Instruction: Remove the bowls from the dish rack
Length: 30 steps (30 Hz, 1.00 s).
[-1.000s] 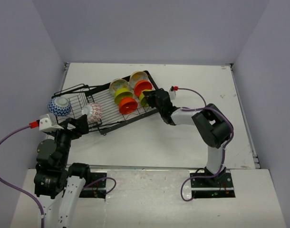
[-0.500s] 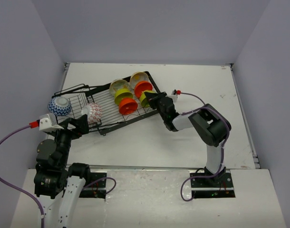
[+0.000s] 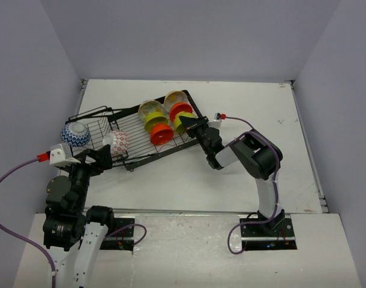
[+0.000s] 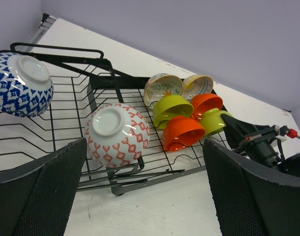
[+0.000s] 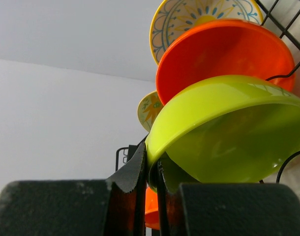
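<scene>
- While the right end effector pinched the rim of the lime bowl, jaws nearly shut, that bowl stood on edge at the right end of the rack, directly ahead of it.
- Left end effector hung wide open and empty, well apart from that bowl.

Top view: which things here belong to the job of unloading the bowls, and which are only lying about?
Job: dish rack; lime green bowl, its rim pinched by the right end effector; second lime green bowl; orange bowls; cream bowls; red-and-white bowl; blue-and-white bowl.
Not job: table; back wall.
</scene>
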Tool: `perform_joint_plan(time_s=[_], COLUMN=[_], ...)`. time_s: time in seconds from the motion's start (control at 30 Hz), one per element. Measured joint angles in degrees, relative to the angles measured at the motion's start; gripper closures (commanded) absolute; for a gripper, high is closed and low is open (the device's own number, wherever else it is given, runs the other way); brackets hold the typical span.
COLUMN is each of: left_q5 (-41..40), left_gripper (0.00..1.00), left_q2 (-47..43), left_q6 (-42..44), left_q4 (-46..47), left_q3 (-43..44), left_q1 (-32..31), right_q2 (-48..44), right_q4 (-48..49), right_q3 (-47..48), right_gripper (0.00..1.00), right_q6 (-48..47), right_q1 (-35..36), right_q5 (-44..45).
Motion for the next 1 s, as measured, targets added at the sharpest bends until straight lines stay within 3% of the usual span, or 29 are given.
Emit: perform_joint_plan(time_s=[0.57, 1.0], left_q5=[0.26, 0.28], left_gripper=[0.00, 0.00], left_q2=[0.02, 0.02], left_q6=[0.02, 0.02], left_q4=[0.00, 0.00], left_q3=[0.00, 0.00], left_q1=[0.00, 0.00], right_q2=[-2.10, -9.62], right_q4=[0.59, 0.96], right_q3=[-2.36, -2.60], right_gripper=[1.00, 1.00], right_q6=[-3.19, -5.97], right_q1=[-0.15, -1.22], right_q5=[-3.93, -9.66])
